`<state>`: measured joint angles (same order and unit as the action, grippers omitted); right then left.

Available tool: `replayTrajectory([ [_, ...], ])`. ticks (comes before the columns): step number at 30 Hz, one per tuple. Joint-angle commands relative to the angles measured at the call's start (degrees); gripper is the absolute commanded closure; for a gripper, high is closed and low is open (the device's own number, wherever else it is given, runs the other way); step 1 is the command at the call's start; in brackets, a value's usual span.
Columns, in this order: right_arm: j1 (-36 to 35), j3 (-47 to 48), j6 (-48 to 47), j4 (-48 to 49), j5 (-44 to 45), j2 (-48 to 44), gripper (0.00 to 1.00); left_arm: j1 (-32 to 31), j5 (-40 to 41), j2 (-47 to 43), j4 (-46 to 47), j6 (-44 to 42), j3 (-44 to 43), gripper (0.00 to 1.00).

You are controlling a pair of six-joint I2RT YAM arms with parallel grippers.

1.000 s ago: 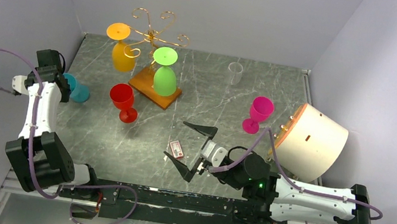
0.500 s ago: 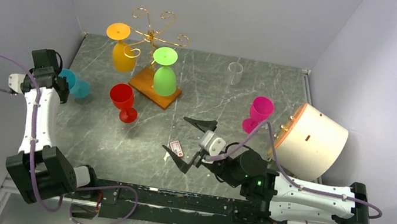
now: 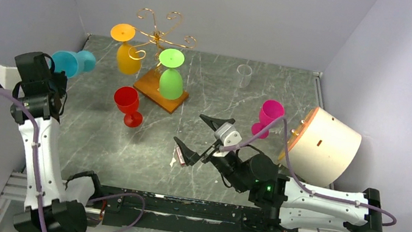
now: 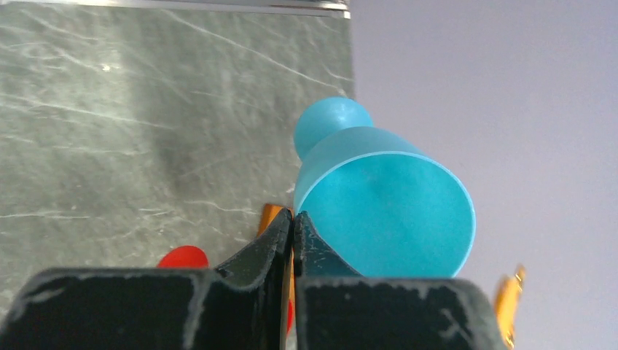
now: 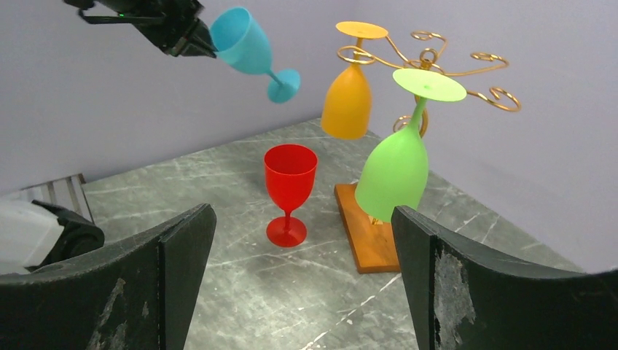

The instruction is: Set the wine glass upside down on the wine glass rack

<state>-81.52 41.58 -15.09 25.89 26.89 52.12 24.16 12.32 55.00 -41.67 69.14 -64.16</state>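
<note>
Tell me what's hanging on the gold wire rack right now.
Two glasses hang upside down from the rack's scroll arms: an orange glass and a green glass. The green glass covers part of the wooden base.

Left arm reared up, right arm raised too.
Your left tool pinches the teal wine glass by its rim, up high; your right tool reaches forward, jaws spread wide.
</note>
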Motion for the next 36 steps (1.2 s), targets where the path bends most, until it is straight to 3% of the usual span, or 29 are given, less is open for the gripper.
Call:
replayTrajectory([
  [1,-0.3,2.7,3.8,2.0,5.0,0.5,0.06,-0.4,-9.0,-3.9,4.9,-4.9,-2.8,0.93],
  [7,-0.2,5.1,10.4,0.0,11.6,2.7,0.12,-3.6,-16.6,-6.7,7.0,-8.3,-4.4,0.93],
  [14,-0.2,6.1,13.7,3.1,13.6,4.5,0.2,-6.3,-11.5,-8.0,-0.8,-8.8,-12.1,0.93],
  [21,-0.2,8.0,16.3,2.9,13.3,6.1,0.2,-7.2,-15.4,-10.0,-0.4,-10.7,-16.0,0.93],
  [28,-0.1,10.2,16.7,3.6,12.8,7.8,0.2,-8.4,-12.4,-12.3,-2.3,-11.6,-19.6,0.93],
  [33,0.4,13.6,14.9,4.5,12.7,9.8,0.21,-9.2,-20.7,-13.7,2.0,-13.8,-18.8,0.93],
  [36,2.0,17.9,15.6,1.5,10.9,11.5,0.28,-9.9,-29.5,-14.3,7.2,-16.1,-16.7,0.93],
])
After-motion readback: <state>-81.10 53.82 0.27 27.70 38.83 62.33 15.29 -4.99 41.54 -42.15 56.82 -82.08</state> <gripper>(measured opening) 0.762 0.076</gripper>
